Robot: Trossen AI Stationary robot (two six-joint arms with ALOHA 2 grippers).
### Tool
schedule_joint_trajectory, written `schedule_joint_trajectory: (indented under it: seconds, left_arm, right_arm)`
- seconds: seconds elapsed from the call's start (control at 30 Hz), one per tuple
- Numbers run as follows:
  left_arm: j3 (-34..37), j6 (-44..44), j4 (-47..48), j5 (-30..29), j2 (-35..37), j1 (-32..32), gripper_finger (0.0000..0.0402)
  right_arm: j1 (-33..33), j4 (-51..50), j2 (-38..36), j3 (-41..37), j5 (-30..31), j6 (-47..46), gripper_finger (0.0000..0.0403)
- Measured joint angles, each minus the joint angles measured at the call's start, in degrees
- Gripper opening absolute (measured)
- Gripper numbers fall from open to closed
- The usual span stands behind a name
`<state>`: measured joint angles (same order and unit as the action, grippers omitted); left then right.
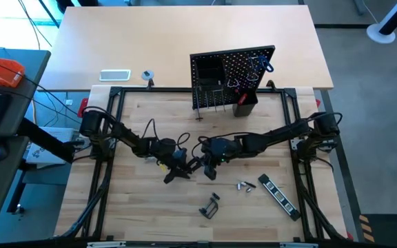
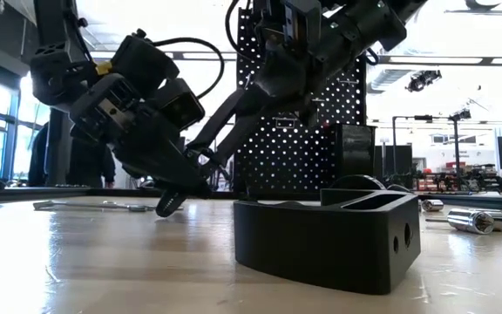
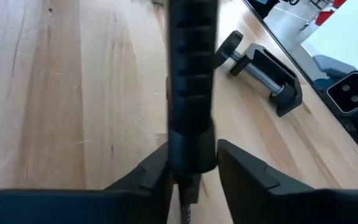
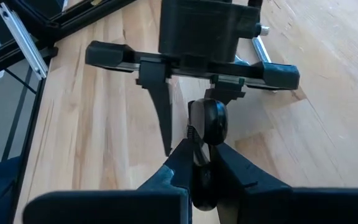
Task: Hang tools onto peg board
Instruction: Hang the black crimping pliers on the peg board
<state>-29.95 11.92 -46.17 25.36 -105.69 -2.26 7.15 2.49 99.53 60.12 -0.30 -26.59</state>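
Pale wood table [image 1: 136,207], black-framed, in a bright room. The peg board [image 1: 233,76] stands upright at its far edge. In front of the board, mid-table, both grippers meet on a black screwdriver [image 3: 191,93]: left gripper [image 3: 193,163] jaws close around its handle, right gripper [image 4: 199,163] jaws clamped on it. The clamp [image 1: 210,205] lies nearer the front edge.

You cannot see the tip of the black ribbed-handled tool [image 3: 191,93]: its shaft runs off the left wrist view's edge. In the low view, the black clamp block [image 2: 329,240] hides the black perforated peg board [image 2: 299,139]'s foot, and the shiny metal sockets [image 2: 478,218] are blurred.
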Motion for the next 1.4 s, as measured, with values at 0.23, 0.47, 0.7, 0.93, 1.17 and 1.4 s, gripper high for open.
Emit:
schedule_joint_trajectory:
  seconds: [0.23, 0.47, 0.7, 0.93, 1.17, 1.4]
  left_arm:
    - [1.49, -0.28, -0.09, 0.02, 0.02, 0.04, 0.0054]
    - [2.18, -0.37, -0.06, 0.13, 0.08, 0.04, 0.0008]
    - [1.80, -2.37, 6.31, -0.48, 3.54, 0.02, 0.0004]
    - [-1.63, -8.58, 25.91, -4.37, 10.78, -0.56, 0.0002]
    - [-9.16, -14.41, 47.85, -6.79, 16.09, -1.55, 0.0001]
    - [-19.50, -19.38, 69.90, -10.98, 16.39, -2.74, 0.0001]
  right_arm:
    - [0.05, -0.10, 0.00, 0.01, -0.03, 0.37, 0.0024]
    - [0.05, -0.45, 0.00, 0.02, -1.01, 1.57, 0.0024]
    - [-0.01, -2.52, 0.00, 0.13, -3.99, 0.92, 0.0052]
    - [0.03, -4.97, 0.00, 0.13, -6.26, 0.98, 0.0071]
    - [0.03, -7.18, 0.00, 1.73, -10.29, 2.58, 0.0074]
    - [0.03, -16.11, 0.02, 8.57, -8.40, 6.70, 0.0090]
